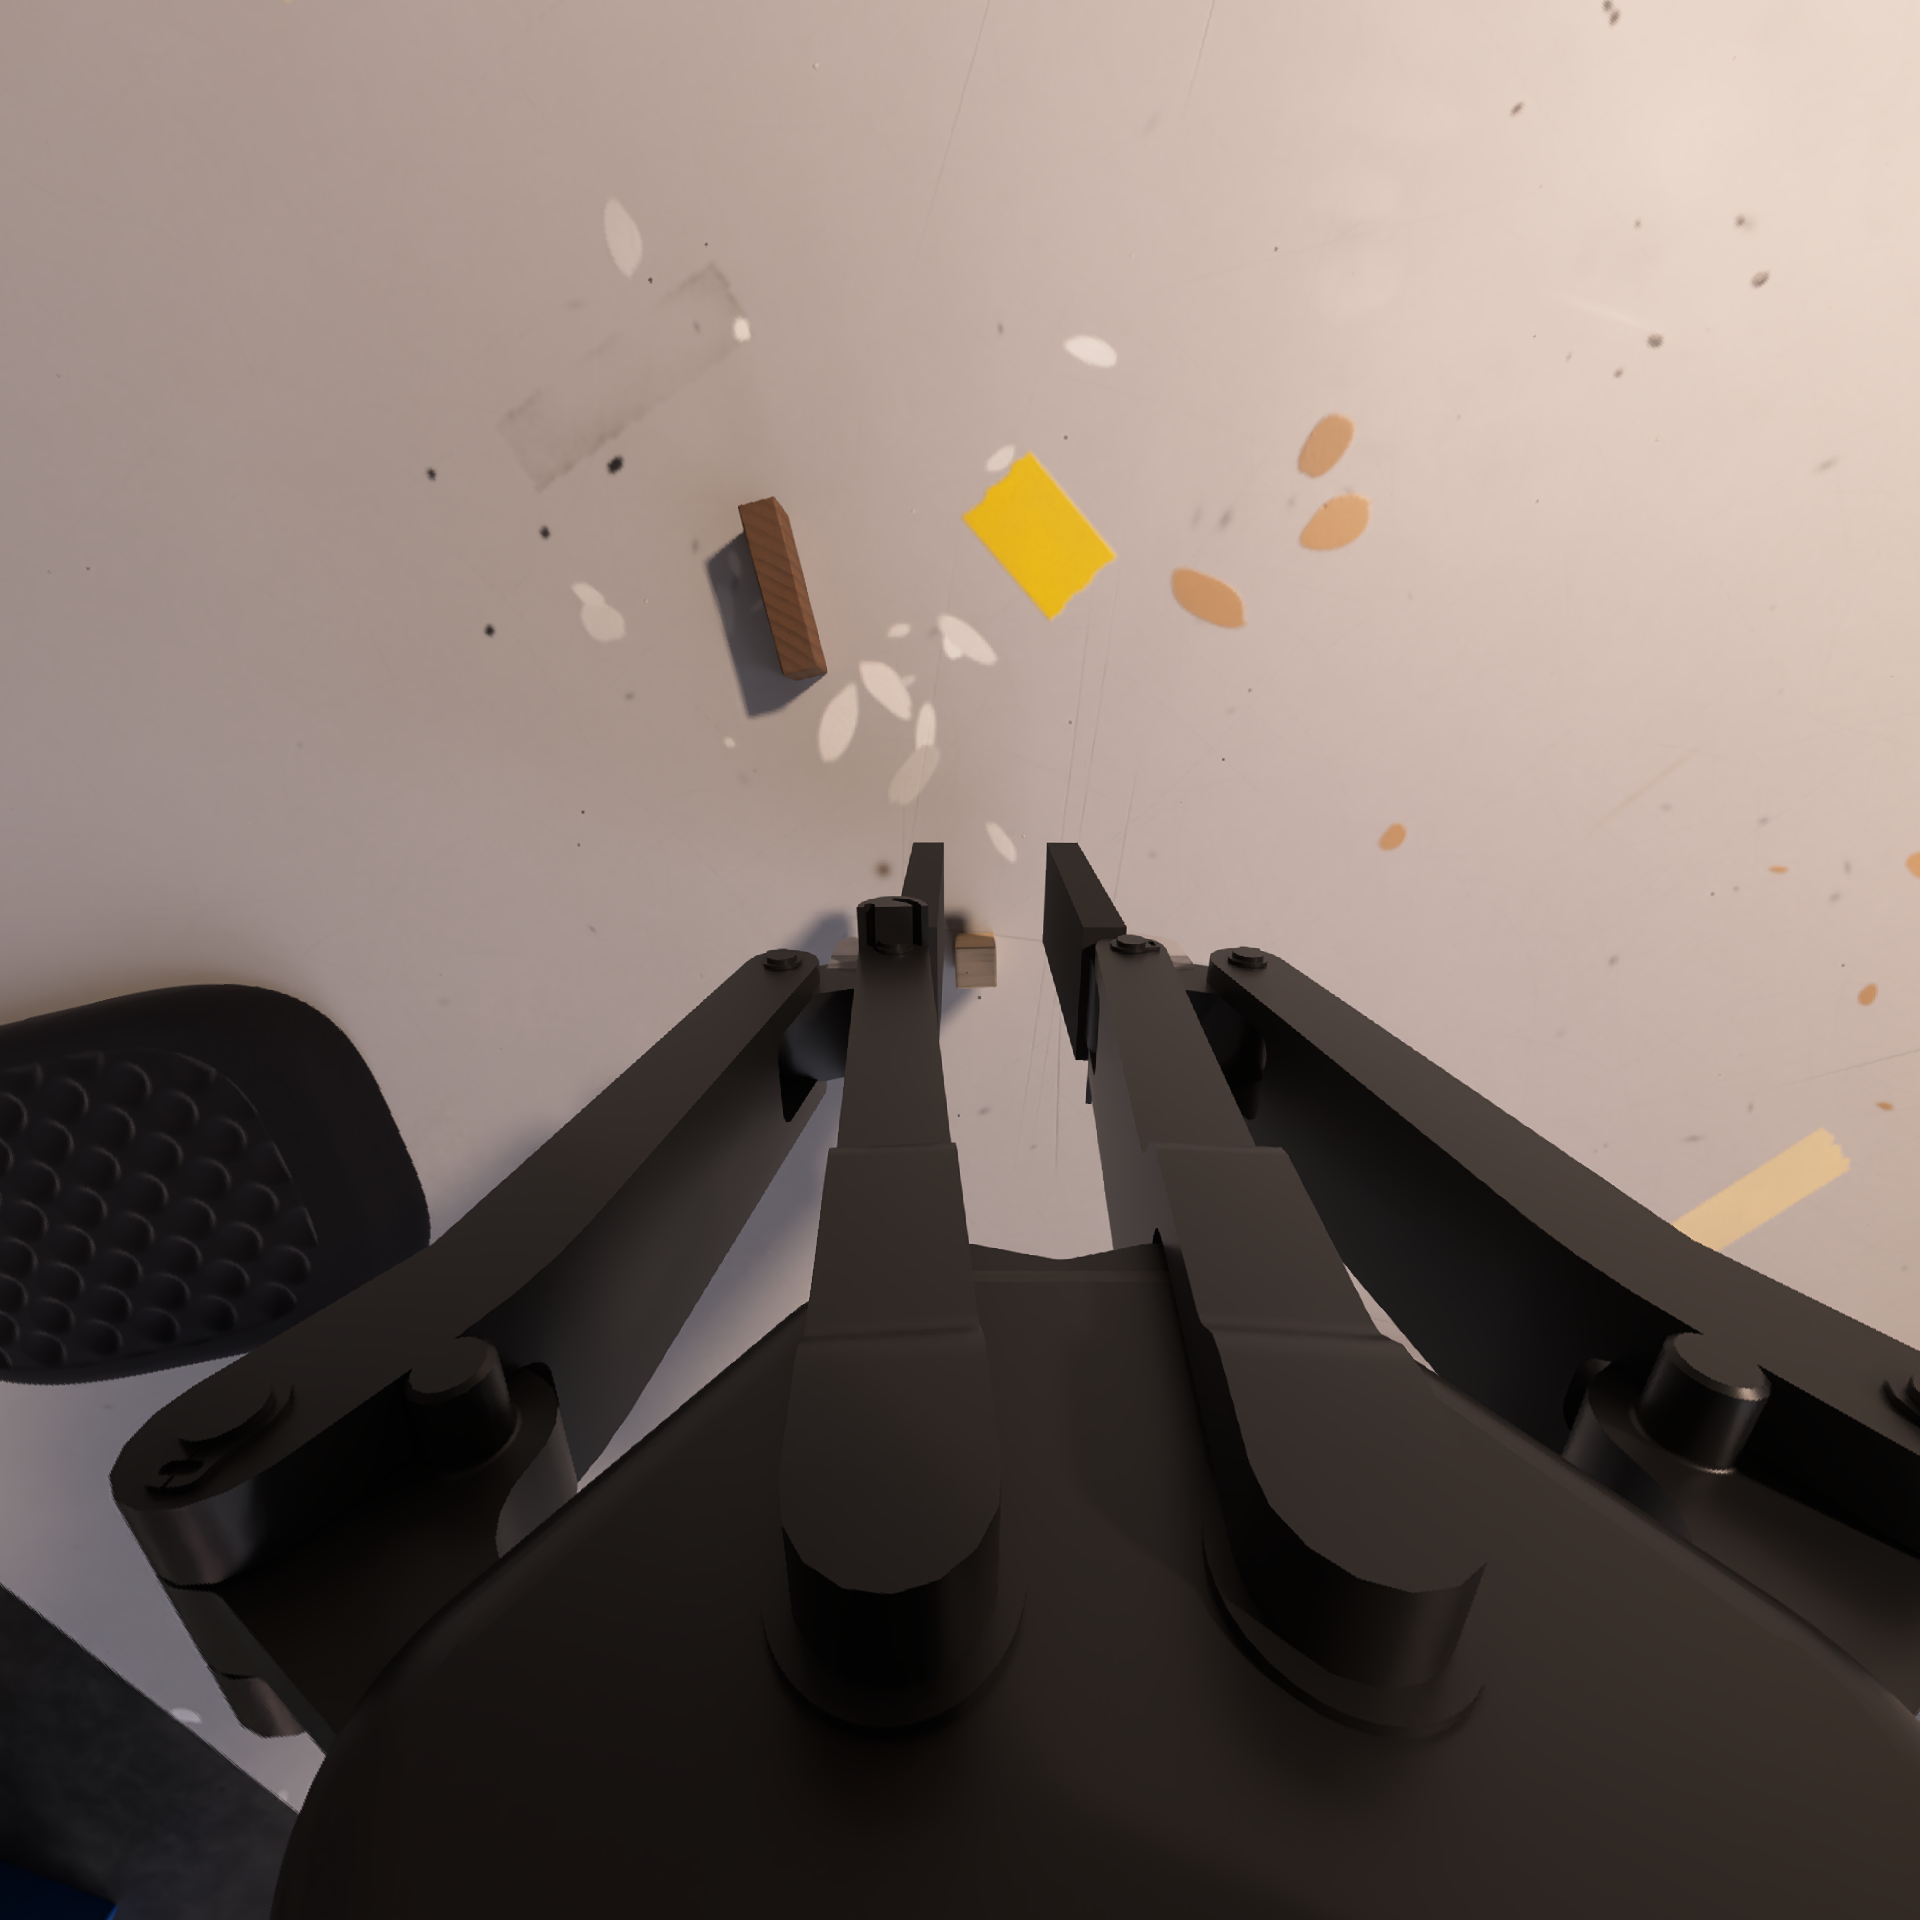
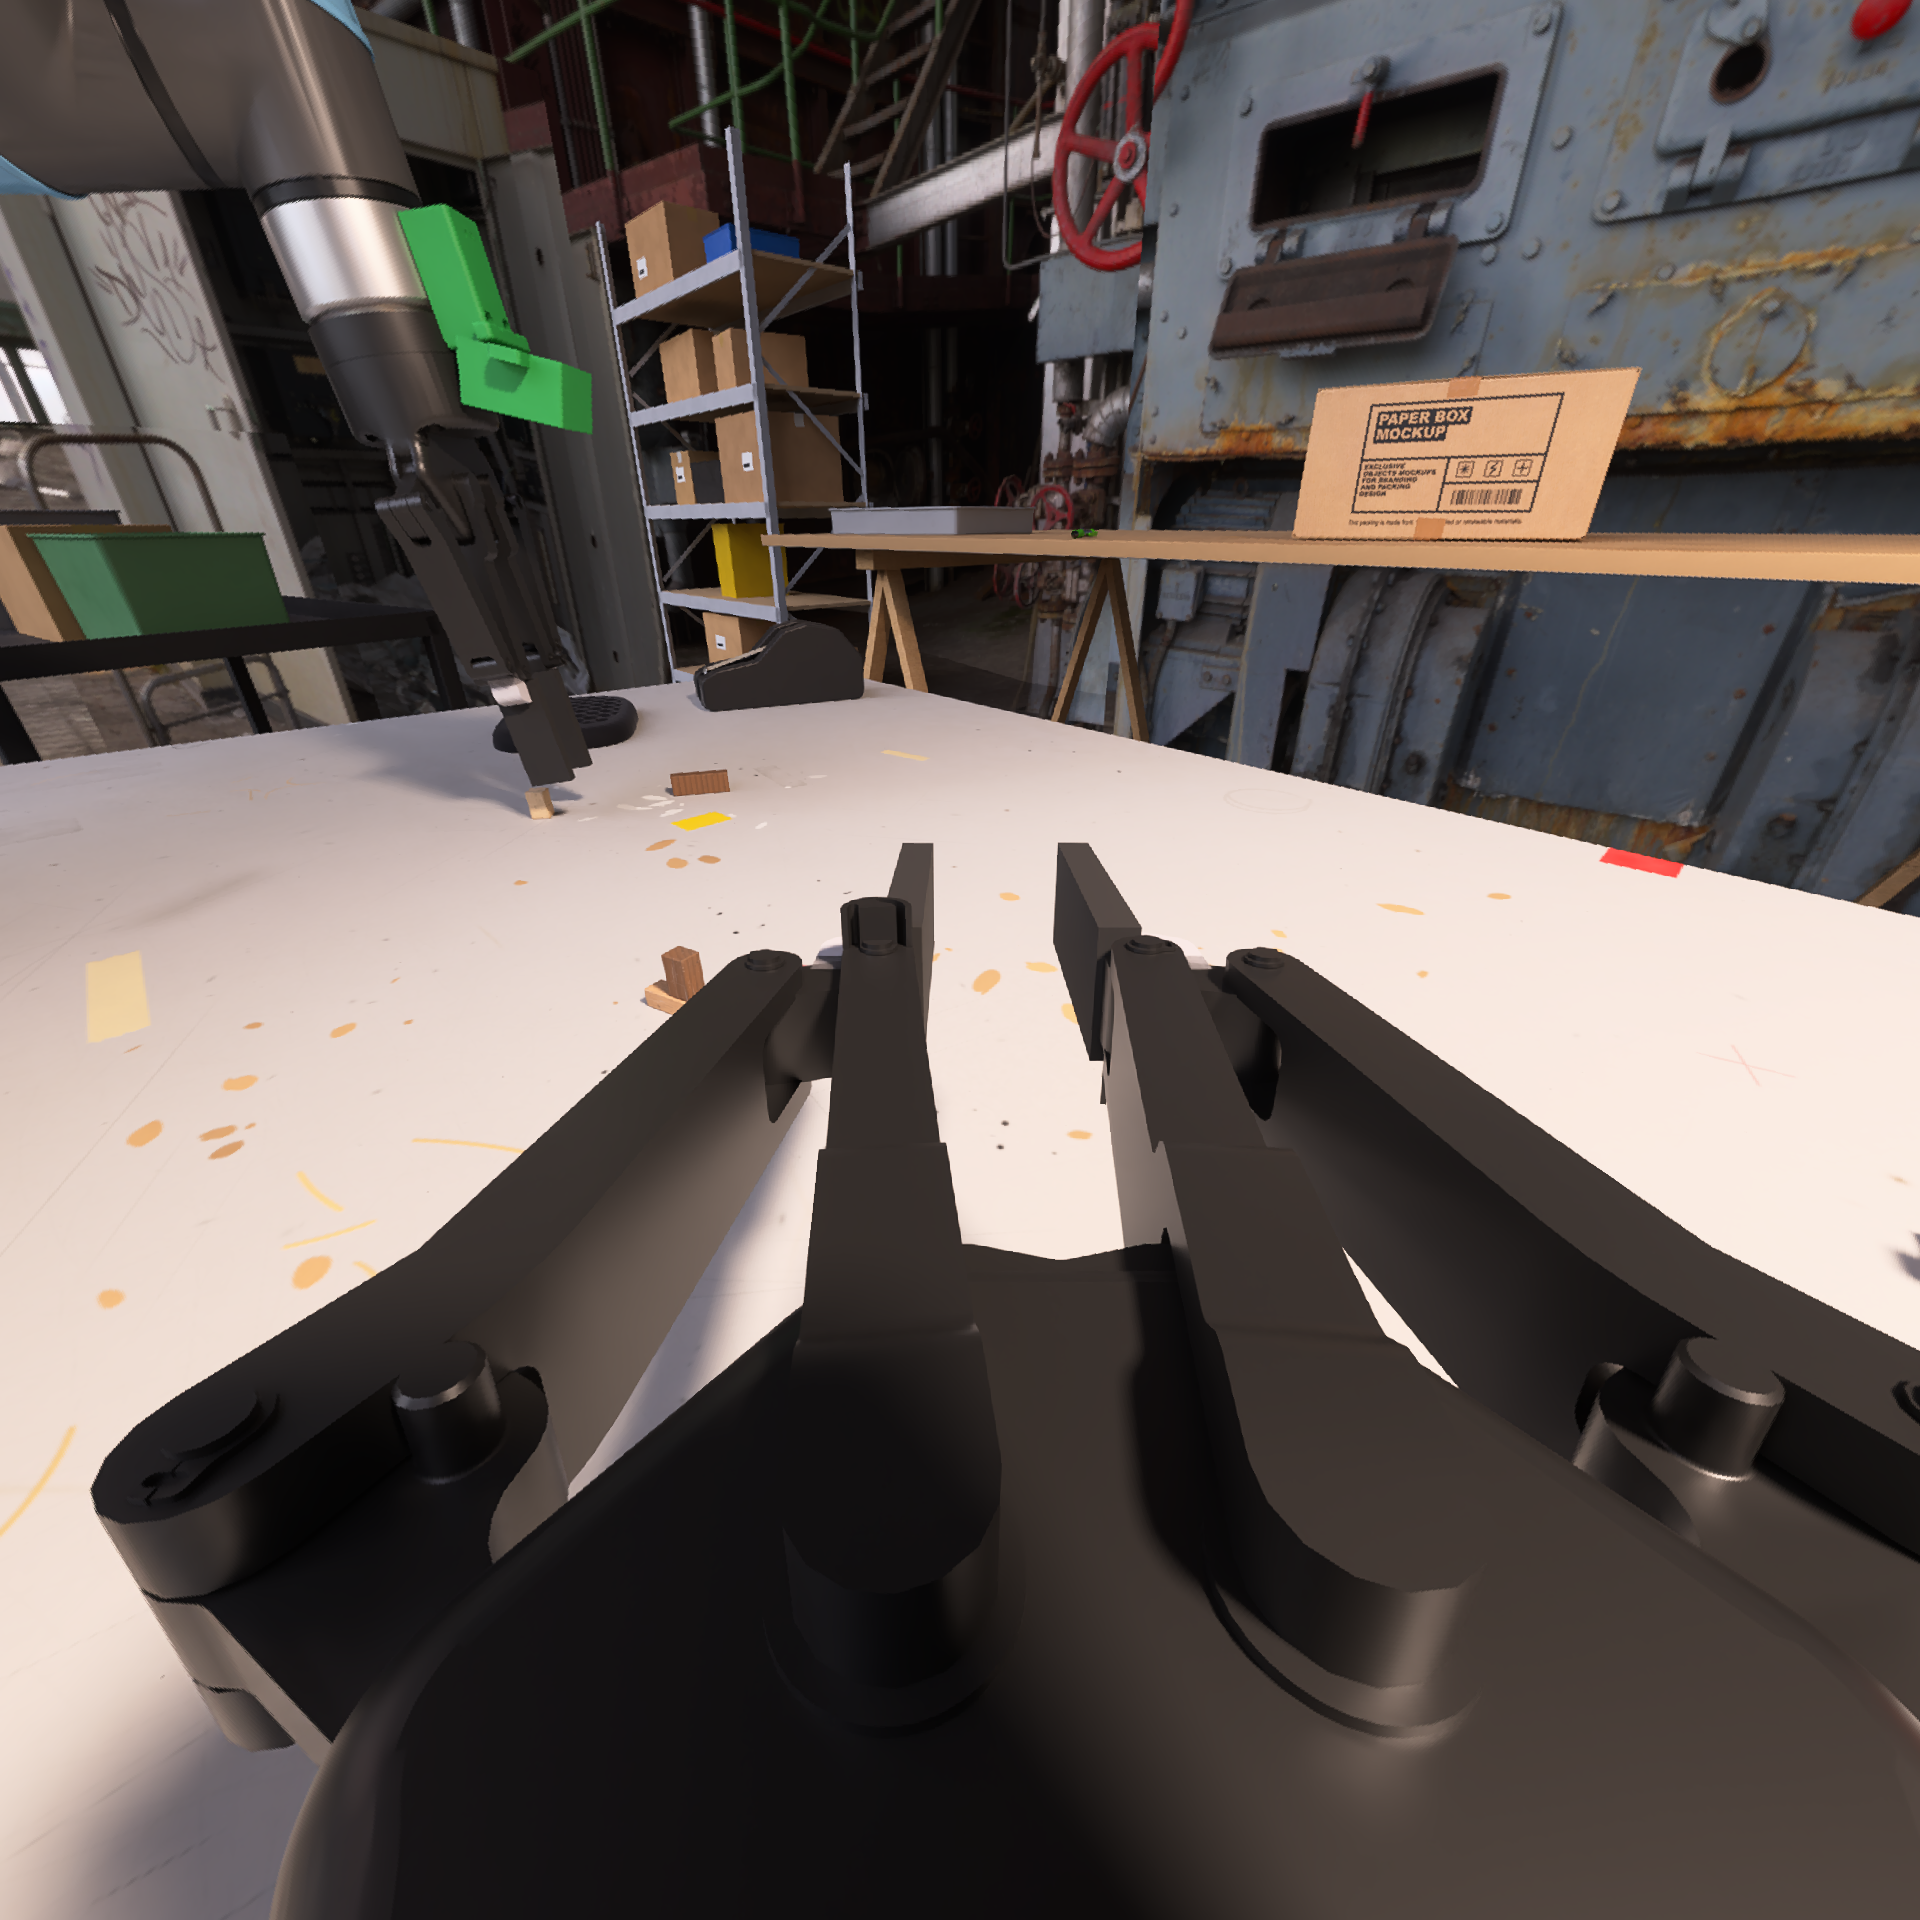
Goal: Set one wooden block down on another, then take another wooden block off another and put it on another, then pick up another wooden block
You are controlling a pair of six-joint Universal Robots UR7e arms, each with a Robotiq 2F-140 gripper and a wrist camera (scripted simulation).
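Note:
In the left wrist view, my left gripper points down at the white table, jaws a narrow gap apart and empty. A small pale wooden block lies on the table just below the gap, next to the left finger. A brown wooden block lies farther ahead to the left. In the right wrist view, my right gripper hovers low over the table, jaws a narrow gap apart and empty. A brown block stands on a pale block left of it. The left gripper is just above the pale block.
A black perforated pad lies to the left gripper's left, also seen far off. A yellow patch and paint spots mark the table. A black tape dispenser stands at the far edge. A red strip marks the right edge.

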